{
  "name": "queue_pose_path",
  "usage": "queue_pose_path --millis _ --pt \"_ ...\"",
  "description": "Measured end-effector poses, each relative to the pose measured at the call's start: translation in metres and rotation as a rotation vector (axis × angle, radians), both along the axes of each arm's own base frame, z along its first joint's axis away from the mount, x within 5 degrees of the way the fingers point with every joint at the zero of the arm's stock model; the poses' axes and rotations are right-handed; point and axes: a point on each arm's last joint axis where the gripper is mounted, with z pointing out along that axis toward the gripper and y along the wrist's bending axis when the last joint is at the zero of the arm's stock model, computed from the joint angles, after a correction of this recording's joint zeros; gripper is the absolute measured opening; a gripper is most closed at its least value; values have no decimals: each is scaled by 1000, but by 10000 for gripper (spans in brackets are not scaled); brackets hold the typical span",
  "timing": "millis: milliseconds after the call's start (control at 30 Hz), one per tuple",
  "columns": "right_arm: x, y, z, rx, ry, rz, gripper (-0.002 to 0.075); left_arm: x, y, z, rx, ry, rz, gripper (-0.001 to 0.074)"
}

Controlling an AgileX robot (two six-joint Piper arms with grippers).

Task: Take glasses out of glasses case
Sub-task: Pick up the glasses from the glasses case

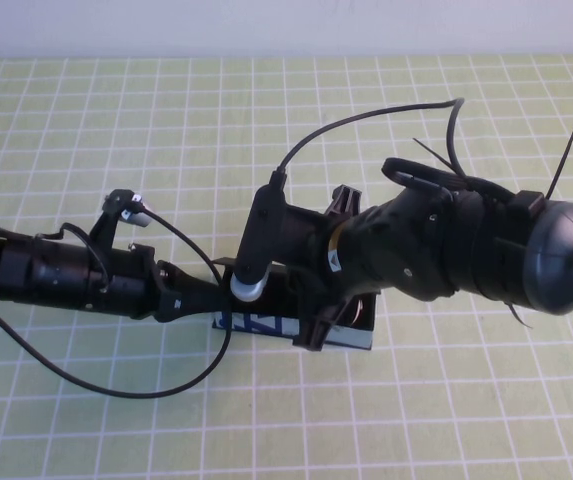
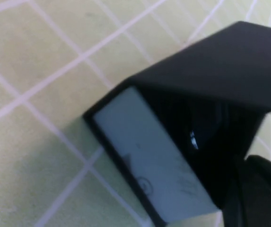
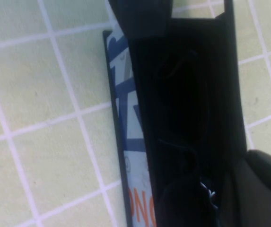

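High view gives you the layout: the glasses case (image 1: 351, 338) sits near the middle of the green gridded tablecloth (image 1: 446, 400), its white side with blue print facing the robot, and both arms meet right over it. Your left arm comes in low from the left, and the left gripper (image 1: 228, 290) sits at the case's left end, mostly in plain view beside the right arm's camera mount; you cannot tell from here whether its fingers are apart or together. Your right arm reaches in from the right, and the right gripper (image 1: 316, 325) is down at the case, pointing into the open top. Its fingers are drawn together, though what, if anything, lies between them is lost in the dark interior.

Left wrist view shows you the case (image 2: 149, 161) from one end: a pale end face framed in black, with the matte black lid (image 2: 230, 66) lifted above it at a slant, so the case stands open. A small glint shows inside the black cavity; nothing more can be made out there.

Right wrist view looks along the case (image 3: 135, 142), white side with blue and orange-red print next to the black trough. The glasses (image 3: 182, 151) are only faint curved outlines in that trough, inside the case, black on black.
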Motion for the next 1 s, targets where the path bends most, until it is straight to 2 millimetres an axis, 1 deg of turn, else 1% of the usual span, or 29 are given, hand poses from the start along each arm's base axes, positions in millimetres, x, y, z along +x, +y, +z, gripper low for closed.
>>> queue_pose_path --millis 67,133,200,233,267,333,400,467,533,633,767,867,1000 --pt "-1 1 0 17 13 -10 0 1 0 -2 -9 10 12 -4" --pt "-2 0 3 36 28 -22 17 1 0 -3 -12 11 15 -4" --pt "-5 -1 10 71 47 -41 59 2 0 -3 -13 12 16 -4" --pt "-8 -2 17 97 61 -55 94 2 0 -3 -14 12 18 -4" --pt "-11 -3 24 130 75 -69 130 2 0 -3 -14 12 18 -4" --pt "-20 -6 40 199 120 -98 176 2 -1 -4 -18 15 21 -4" --pt "-30 -9 55 268 189 -131 178 2 -1 -4 -18 16 20 -4" --pt "-39 -10 62 324 303 -180 126 2 -1 -4 -20 17 19 -4" --pt "-45 -10 59 336 408 -226 50 2 -1 -4 -20 17 19 -4" --pt "-46 -9 45 300 516 -300 4 2 -1 -4 -20 17 19 -4" --pt "-39 -4 17 236 573 -387 -11 2 -1 -4 -20 18 20 -4" --pt "-32 -3 2 202 559 -442 -13 2 -1 -4 -20 18 20 -4" --pt "-23 -5 -3 212 508 -497 -15 2 -1 -4 -21 22 20 -4"
